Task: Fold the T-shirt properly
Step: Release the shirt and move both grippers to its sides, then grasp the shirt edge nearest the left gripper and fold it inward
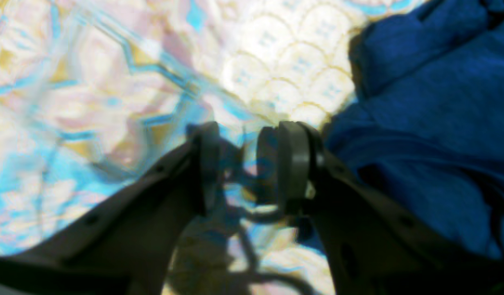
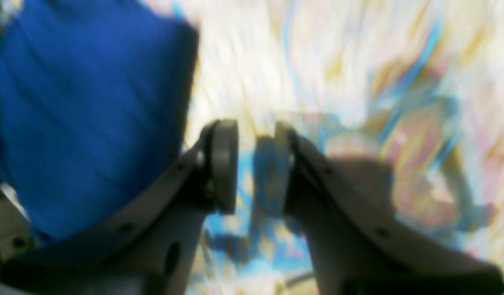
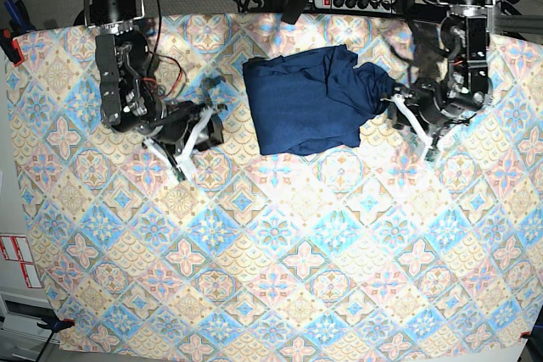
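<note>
the t-shirt (image 3: pixel 310 101) lies bunched near the tablecloth's (image 3: pixel 280 294) far edge. the left gripper (image 3: pixel 413 133) and right gripper (image 3: pixel 193 143) flank it, jaws parted narrowly, holding nothing.

The base view looks straight down from high above the whole tabletop (image 3: pixel 271 294). Each wrist view sits close behind its own end effector, the left end effector (image 1: pixel 245 168) and the right end effector (image 2: pixel 256 164), looking along the fingers at blurred cloth nearby. All three share the T-shirt (image 3: pixel 310 99) and the tablecloth (image 3: pixel 254 235).
</note>
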You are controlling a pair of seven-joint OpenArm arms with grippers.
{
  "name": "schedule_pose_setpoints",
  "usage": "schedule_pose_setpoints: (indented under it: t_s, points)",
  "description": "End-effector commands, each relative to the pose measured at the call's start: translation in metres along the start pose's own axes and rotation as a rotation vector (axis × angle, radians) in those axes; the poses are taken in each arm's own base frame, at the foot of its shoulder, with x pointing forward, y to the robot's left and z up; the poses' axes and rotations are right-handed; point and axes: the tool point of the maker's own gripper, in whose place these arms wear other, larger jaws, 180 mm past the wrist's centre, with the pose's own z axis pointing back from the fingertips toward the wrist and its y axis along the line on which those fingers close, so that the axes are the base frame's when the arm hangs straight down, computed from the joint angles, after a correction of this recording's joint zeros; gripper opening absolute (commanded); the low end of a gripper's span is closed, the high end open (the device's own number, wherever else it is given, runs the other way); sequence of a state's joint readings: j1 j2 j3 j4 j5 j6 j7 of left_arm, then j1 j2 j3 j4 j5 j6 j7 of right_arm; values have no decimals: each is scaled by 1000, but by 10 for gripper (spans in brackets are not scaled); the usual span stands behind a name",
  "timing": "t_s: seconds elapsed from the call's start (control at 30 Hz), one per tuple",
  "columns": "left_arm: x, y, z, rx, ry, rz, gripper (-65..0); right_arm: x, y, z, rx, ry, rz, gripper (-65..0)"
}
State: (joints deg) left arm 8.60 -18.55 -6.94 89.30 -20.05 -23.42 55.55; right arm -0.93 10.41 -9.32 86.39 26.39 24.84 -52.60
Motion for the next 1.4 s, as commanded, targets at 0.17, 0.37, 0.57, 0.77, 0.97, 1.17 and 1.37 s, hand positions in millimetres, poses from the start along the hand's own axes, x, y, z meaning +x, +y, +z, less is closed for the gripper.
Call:
schedule_pose_setpoints:
  t_s: [0.17,0.37,0.57,0.77,0.97,1.17,1.37]
  points:
    - [9,-6,-3,27,-24,-24,-429,15,3,3,10,-44,19,-501]
    - [7,-7,-5,44,-13,-41,-551,5,3,4,11,-29,5,-501]
    - [7,0,-2,59,-6,-53,-553,1,4,4,12,-24,1,-501]
    - [6,2,-2,63,-4,-49,-553,0,5,4,13,-21,0,-501]
    - [0,-3,-2,53,1,-44,-553,-12,6,4,13,0,-10,-501]
    - [2,-1,-2,57,-2,-51,-553,-14,7,13,6,-5,14,-501]
    - [13,5,-12,77,10,-70,-552,-10,9,13,9,-11,21,-501]
